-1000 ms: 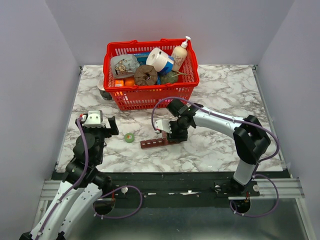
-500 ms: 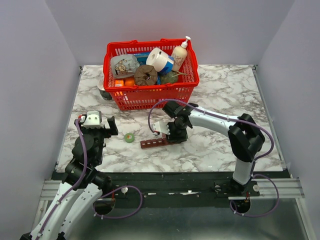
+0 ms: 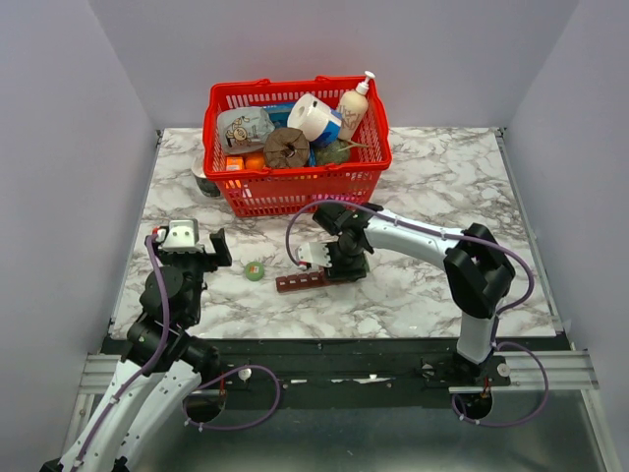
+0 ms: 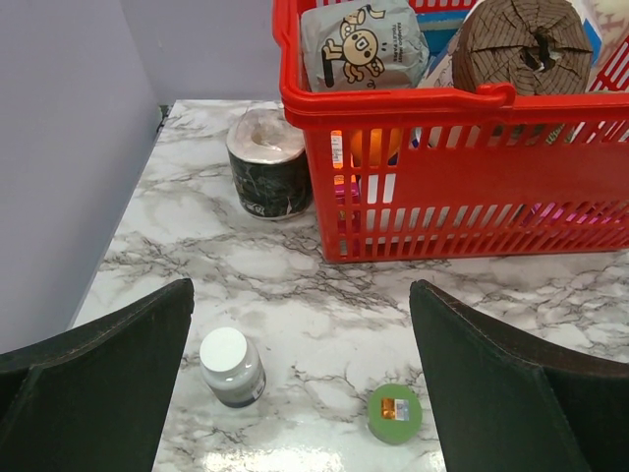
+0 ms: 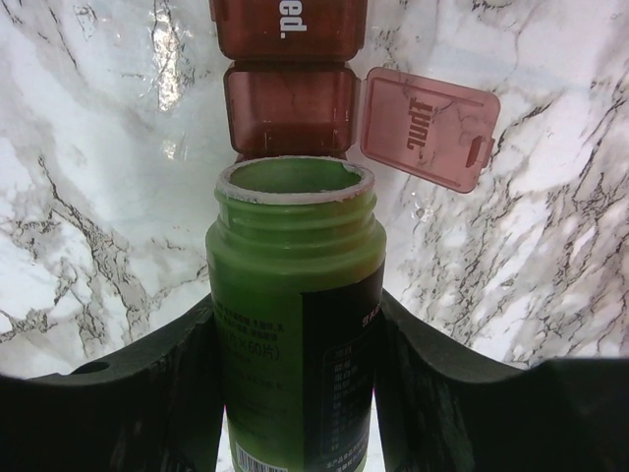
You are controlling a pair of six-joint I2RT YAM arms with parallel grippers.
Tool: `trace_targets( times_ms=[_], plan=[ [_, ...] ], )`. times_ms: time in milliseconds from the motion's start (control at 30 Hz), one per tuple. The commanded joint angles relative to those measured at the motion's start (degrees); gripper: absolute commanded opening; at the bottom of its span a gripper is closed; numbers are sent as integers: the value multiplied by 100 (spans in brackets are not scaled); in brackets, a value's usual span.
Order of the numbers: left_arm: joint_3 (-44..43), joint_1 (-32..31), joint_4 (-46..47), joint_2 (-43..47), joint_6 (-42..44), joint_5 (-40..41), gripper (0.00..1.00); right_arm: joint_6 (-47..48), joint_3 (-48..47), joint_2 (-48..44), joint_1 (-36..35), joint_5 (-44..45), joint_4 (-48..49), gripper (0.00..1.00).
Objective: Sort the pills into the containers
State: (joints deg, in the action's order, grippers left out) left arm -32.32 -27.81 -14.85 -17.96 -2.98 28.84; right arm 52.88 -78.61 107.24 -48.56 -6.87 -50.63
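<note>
The right gripper (image 5: 295,379) is clamped on an uncapped green plastic cylindrical bottle (image 5: 293,285), its mouth at the long dark red plastic pill organizer's (image 5: 288,96) open compartment. The left gripper (image 4: 303,393) is spread apart.

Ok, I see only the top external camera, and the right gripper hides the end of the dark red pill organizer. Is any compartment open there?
Observer: Yes. The right wrist view shows one compartment of the pill organizer with its lid flipped open sideways.
Operator: And the green bottle in the right gripper, is its cap on?
Observer: No cap. Its open mouth points at that open compartment.
Operator: Is anything hidden under the left gripper?
Observer: Yes. The left wrist view shows a small white-capped bottle standing on the table below the open gripper.
</note>
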Motion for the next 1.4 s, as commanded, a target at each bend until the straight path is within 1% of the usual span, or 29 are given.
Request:
trace_targets(
  times_ms=[0,700,1033,1167,1367],
  plan=[
    [67,30,61,99,61,87,99,-76,-322,165,-101,301,-280,1],
    [76,30,70,319,79,87,99,-182,-779,482,-339,670,-808,1],
    [85,22,70,407,79,43,99,-217,-691,482,-348,661,-756,1],
    [85,30,70,407,79,43,99,-200,-761,535,-348,818,-817,1],
    [85,30,61,407,79,43,99,-208,-849,517,-339,758,-826,1]
  ],
)
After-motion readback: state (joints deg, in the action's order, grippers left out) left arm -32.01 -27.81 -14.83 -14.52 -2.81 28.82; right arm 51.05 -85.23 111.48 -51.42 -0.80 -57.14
